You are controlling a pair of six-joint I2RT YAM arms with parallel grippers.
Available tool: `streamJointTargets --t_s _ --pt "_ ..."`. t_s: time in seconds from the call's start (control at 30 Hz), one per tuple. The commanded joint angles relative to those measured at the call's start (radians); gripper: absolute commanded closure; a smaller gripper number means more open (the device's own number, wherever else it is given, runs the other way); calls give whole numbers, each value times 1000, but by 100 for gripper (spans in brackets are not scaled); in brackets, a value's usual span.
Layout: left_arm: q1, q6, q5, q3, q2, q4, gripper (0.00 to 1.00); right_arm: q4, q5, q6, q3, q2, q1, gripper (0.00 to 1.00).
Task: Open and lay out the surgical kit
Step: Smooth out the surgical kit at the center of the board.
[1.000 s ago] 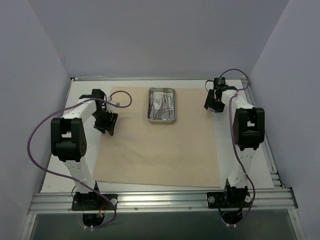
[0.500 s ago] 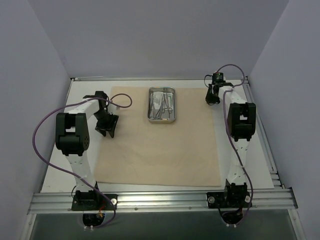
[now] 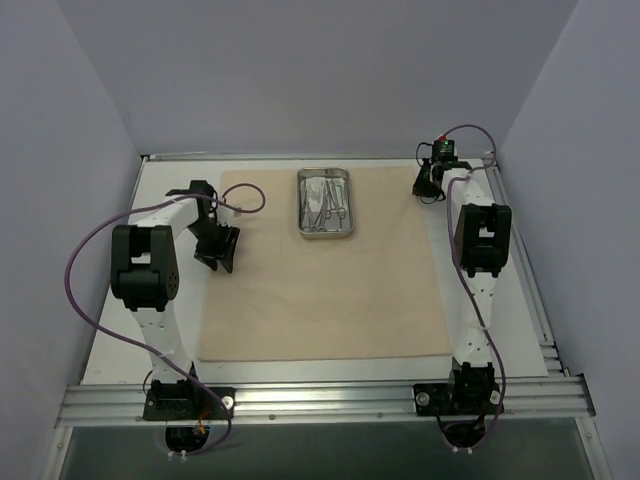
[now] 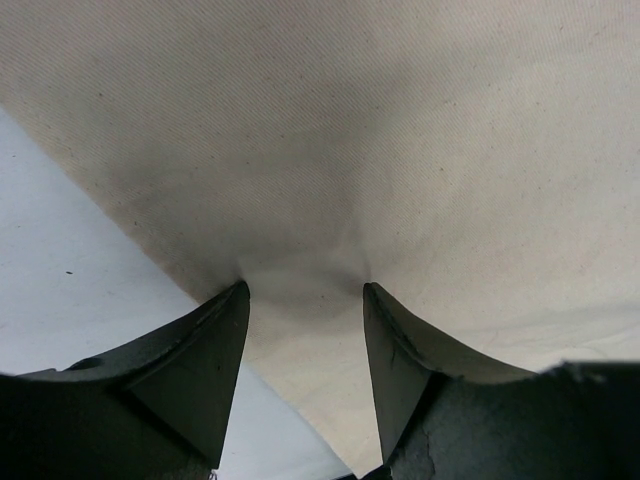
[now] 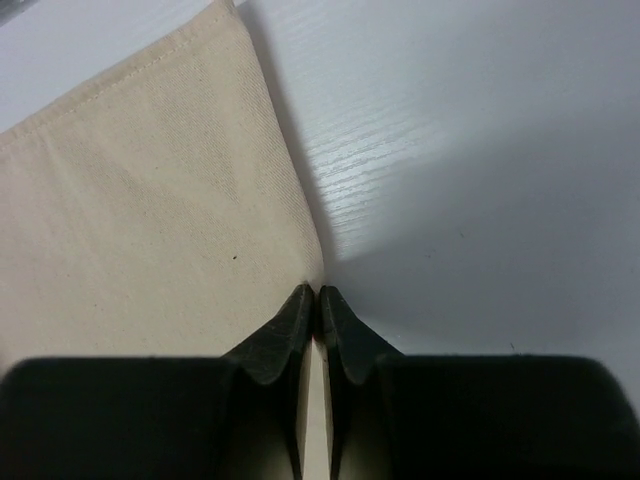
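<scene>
The beige cloth wrap (image 3: 320, 290) lies spread flat as a large sheet on the white table. A small steel tray (image 3: 325, 203) with scissor-handled instruments stands on its far middle part. My left gripper (image 3: 218, 250) is open at the cloth's left edge; in the left wrist view its tips (image 4: 305, 290) press down on the cloth (image 4: 400, 130), one each side of a small pucker. My right gripper (image 3: 428, 186) is at the far right corner, shut on the cloth's edge (image 5: 170, 200); its fingers (image 5: 300, 320) pinch the hem. Tweezers and packets cannot be made out.
The white table (image 3: 500, 330) shows as bare strips left and right of the cloth. Purple-grey walls close in on three sides. A metal rail (image 3: 320, 400) with both arm bases runs along the near edge. Purple cables loop off both arms.
My right gripper has moved to the far right corner and pulled the cloth; the sheet and tray have shifted slightly right and far, and the sheet lies squarer. My left gripper has hardly moved.
</scene>
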Motion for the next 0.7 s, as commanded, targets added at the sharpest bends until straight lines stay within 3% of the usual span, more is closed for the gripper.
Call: streamJointTargets --t_s 0.0,0.03,0.1,0.33,0.47,0.57,0.67 --pt "0 4 25 -26 16 101 40 -45 73 -10 -67 -7 -25 91" --pt "-2 7 39 -29 10 94 40 -66 76 -19 -59 -10 -25 79" --pt "-2 12 44 -34 -7 83 40 -94 83 -42 -53 -37 -23 72" --pt "-7 37 52 -49 -154 47 39 -48 246 -71 -273 -338 62 63" --pt "-42 53 35 -90 -231 60 38 24 260 -33 -496 -563 142 63" --pt "-86 64 12 -130 -219 92 38 111 169 39 -693 -674 204 66" --pt "-132 60 -65 -129 -167 136 38 207 119 108 -878 -770 304 78"
